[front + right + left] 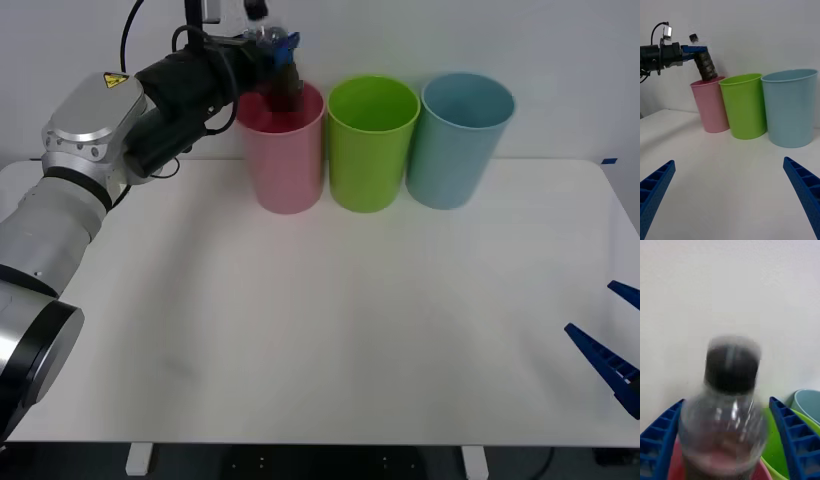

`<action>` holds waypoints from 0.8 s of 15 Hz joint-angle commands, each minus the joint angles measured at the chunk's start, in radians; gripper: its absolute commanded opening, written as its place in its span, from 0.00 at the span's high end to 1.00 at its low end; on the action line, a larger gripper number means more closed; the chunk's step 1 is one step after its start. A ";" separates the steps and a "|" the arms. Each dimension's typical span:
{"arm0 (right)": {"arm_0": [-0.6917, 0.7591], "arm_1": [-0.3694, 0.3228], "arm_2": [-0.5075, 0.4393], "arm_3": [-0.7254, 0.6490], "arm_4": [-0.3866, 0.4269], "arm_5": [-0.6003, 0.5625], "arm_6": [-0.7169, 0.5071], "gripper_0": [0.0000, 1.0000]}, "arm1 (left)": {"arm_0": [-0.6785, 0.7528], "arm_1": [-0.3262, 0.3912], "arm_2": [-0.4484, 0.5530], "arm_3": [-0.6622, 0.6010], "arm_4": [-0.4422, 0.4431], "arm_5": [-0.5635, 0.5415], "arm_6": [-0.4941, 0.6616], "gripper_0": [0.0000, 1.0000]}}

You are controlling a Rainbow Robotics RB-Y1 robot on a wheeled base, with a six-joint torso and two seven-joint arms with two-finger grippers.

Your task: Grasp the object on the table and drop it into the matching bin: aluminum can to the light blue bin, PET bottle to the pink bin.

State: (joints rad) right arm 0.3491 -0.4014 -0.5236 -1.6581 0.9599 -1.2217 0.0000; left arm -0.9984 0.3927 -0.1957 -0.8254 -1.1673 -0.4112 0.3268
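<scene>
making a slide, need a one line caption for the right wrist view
Left gripper releases the PET bottle tilted above the pink bin, beside lime green and light blue bins.

3 touching bins (pixel 372 145) block the table's (pixel 330 330) far edge.

pink bin (pixel 288 160), lime green bin (pixel 371 150) (light blue bin (pixel 458 145) beside) — black-capped bottle (pixel 704 63), white table (pixel 330 330)
</scene>
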 commanded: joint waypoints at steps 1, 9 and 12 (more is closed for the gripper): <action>0.000 0.000 0.000 0.000 0.000 0.000 0.000 0.00 | 0.004 0.003 0.001 0.000 0.014 -0.012 0.000 0.00; 0.000 0.000 0.000 0.000 0.000 0.000 0.000 0.00 | 0.095 0.100 -0.001 -0.069 0.170 -0.116 -0.043 0.00; 0.000 0.000 0.000 0.000 0.000 0.000 0.000 0.00 | 0.201 0.144 0.001 -0.190 0.235 -0.116 -0.055 0.00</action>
State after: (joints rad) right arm 0.3491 -0.4014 -0.5236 -1.6581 0.9599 -1.2217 0.0000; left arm -0.8206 0.5261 -0.1949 -0.9881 -0.9490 -0.5275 0.2752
